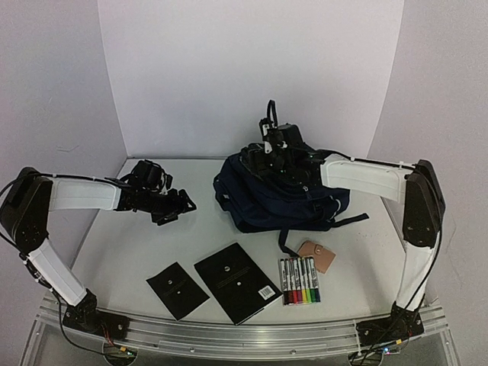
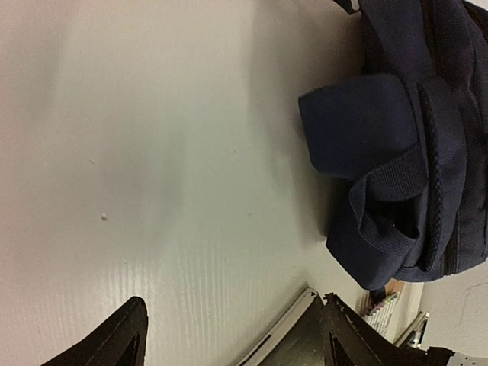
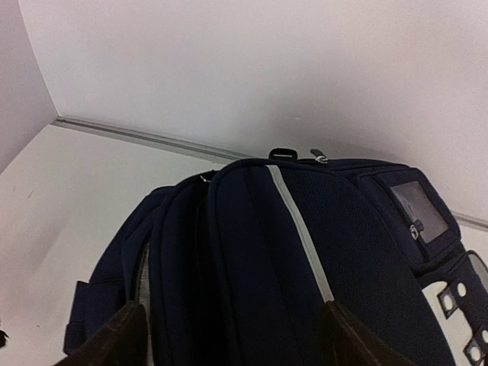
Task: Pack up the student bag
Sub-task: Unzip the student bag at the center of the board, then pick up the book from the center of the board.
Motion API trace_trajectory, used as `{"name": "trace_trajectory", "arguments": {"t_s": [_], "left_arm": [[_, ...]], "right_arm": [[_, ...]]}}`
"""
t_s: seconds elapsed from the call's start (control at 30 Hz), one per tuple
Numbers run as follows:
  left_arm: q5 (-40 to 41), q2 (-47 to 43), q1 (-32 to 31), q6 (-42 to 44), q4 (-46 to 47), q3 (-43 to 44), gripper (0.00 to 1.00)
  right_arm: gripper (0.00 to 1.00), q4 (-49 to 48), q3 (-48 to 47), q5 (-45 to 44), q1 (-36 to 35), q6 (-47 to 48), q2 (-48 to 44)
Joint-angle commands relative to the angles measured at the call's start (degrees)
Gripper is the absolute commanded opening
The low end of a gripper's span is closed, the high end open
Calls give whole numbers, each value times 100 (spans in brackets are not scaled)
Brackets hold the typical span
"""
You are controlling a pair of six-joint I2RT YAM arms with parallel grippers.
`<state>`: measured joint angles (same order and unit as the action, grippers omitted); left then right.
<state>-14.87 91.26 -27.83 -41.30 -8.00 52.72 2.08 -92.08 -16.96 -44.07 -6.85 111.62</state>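
The top view alone gives the whole layout: the student bag (image 1: 278, 204) slumped at the back right of the desk (image 1: 122, 252), the left tool (image 1: 174, 206) near its left side, and the right tool (image 1: 276, 156) over its top, with two black booklets (image 1: 236, 280), markers (image 1: 300, 280) and a tan pouch (image 1: 316, 255) near the front edge. The left wrist view shows that tool's fingers (image 2: 114, 343) spread wide over the desk, gripping nothing. The right wrist view shows its fingers (image 3: 107, 339) wide apart astride the bag's white-piped top; whether they touch it cannot be told.
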Motion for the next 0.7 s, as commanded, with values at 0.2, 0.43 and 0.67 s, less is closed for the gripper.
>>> {"name": "trace_trajectory", "arguments": {"t_s": [0.2,0.43,0.67], "left_arm": [[345,-584,-1015,-1905,598,-1000,77],[552,-649,-1639,-2382,1006,-1558,70],[1335,-910,-2319,-2840,851,-1811,60]], "right_arm": [[96,378,1645,2693,-218,-832,-2398],[89,38,3071,3516,-470,-1352,-2781],[81,-1232,4310,3909,-485,-2068,-2558]]}}
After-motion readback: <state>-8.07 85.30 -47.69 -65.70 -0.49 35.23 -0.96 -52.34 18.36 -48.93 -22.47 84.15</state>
